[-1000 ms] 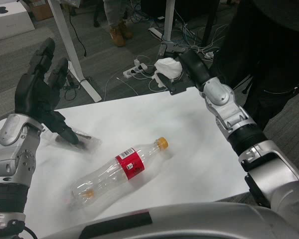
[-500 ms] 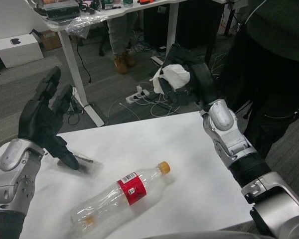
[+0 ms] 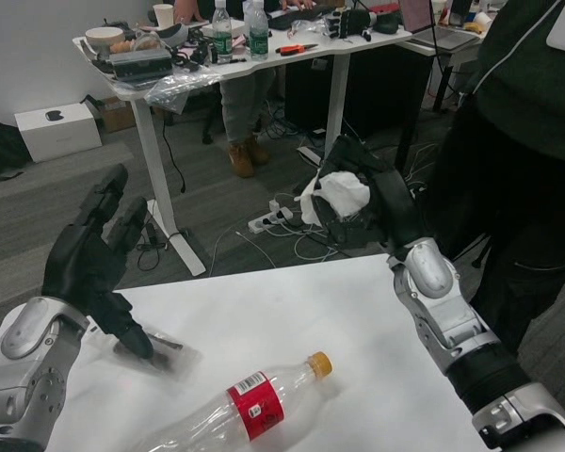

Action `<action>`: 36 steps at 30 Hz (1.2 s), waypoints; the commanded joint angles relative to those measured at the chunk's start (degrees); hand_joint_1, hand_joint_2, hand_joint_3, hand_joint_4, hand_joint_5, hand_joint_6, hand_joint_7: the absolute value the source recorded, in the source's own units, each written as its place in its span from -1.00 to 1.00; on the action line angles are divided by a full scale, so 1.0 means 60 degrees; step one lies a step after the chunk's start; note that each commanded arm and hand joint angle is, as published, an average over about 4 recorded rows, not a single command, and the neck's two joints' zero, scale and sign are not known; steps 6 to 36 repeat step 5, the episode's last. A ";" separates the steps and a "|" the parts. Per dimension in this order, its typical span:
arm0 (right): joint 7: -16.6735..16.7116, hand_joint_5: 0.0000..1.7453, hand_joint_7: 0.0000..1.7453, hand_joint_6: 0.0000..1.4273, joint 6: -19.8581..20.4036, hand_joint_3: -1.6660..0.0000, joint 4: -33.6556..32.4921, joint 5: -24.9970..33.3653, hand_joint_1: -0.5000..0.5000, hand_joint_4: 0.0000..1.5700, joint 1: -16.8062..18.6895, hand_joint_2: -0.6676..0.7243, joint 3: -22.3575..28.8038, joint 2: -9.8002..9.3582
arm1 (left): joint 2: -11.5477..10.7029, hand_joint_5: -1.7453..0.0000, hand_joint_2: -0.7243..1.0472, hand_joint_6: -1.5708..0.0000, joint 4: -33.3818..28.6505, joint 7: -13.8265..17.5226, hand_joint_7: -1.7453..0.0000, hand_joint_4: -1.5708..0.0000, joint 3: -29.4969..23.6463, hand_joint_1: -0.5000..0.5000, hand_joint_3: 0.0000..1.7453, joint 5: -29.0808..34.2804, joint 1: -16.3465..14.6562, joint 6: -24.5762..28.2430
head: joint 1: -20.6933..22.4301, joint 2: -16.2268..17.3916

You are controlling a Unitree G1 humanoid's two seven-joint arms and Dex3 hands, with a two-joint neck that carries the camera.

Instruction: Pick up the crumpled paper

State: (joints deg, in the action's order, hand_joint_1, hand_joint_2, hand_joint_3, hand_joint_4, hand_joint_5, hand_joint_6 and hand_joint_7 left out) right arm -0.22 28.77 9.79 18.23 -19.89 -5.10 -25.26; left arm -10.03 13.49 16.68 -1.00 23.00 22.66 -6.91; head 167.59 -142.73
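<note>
Crumpled paper (image 3: 340,196): grasped in the right hand (image 3: 358,193), high beyond the counter's (image 3: 264,320) far edge.
Left hand (image 3: 92,264): released, fingers spread, above the counter's left side.
Plastic bottle (image 3: 240,414): lying on the counter.

Place: an office or lab workroom
Floor: grey carpet (image 3: 38,217) with loose cables and a white power strip (image 3: 264,222) lying on it
Furniture: white-legged desk (image 3: 344,42) crowded with water bottles (image 3: 222,31), a cup (image 3: 163,14), pliers (image 3: 297,48) and electronics
Storage: white box (image 3: 58,130) against the wall
People: one seated at the desk, one standing by the white table (image 3: 292,311)
</note>
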 commanded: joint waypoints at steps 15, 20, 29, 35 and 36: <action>0.0051 0.11 0.84 0.68 0.0098 -0.84 -0.0050 0.0126 -0.83 -0.05 0.0239 -0.82 0.0141 0.0065 | -0.0013 1.00 -0.87 1.00 -0.0158 0.0018 1.00 1.00 -0.0082 -1.00 -1.00 0.0024 -0.0055 -0.0138 | -0.0032 -0.0119; 0.0051 0.11 0.84 0.68 0.0098 -0.84 -0.0050 0.0126 -0.83 -0.05 0.0239 -0.82 0.0141 0.0065 | -0.0013 1.00 -0.87 1.00 -0.0158 0.0018 1.00 1.00 -0.0082 -1.00 -1.00 0.0024 -0.0055 -0.0138 | -0.0032 -0.0119; 0.0051 0.11 0.84 0.68 0.0098 -0.84 -0.0050 0.0126 -0.83 -0.05 0.0239 -0.82 0.0141 0.0065 | -0.0013 1.00 -0.87 1.00 -0.0158 0.0018 1.00 1.00 -0.0082 -1.00 -1.00 0.0024 -0.0055 -0.0138 | -0.0032 -0.0119; 0.0051 0.11 0.84 0.68 0.0098 -0.84 -0.0050 0.0126 -0.83 -0.05 0.0239 -0.82 0.0141 0.0065 | -0.0013 1.00 -0.87 1.00 -0.0158 0.0018 1.00 1.00 -0.0082 -1.00 -1.00 0.0024 -0.0055 -0.0138 | -0.0032 -0.0119; 0.0051 0.11 0.84 0.68 0.0098 -0.84 -0.0050 0.0126 -0.83 -0.05 0.0239 -0.82 0.0141 0.0065 | -0.0013 1.00 -0.87 1.00 -0.0158 0.0018 1.00 1.00 -0.0082 -1.00 -1.00 0.0024 -0.0055 -0.0138 | -0.0032 -0.0119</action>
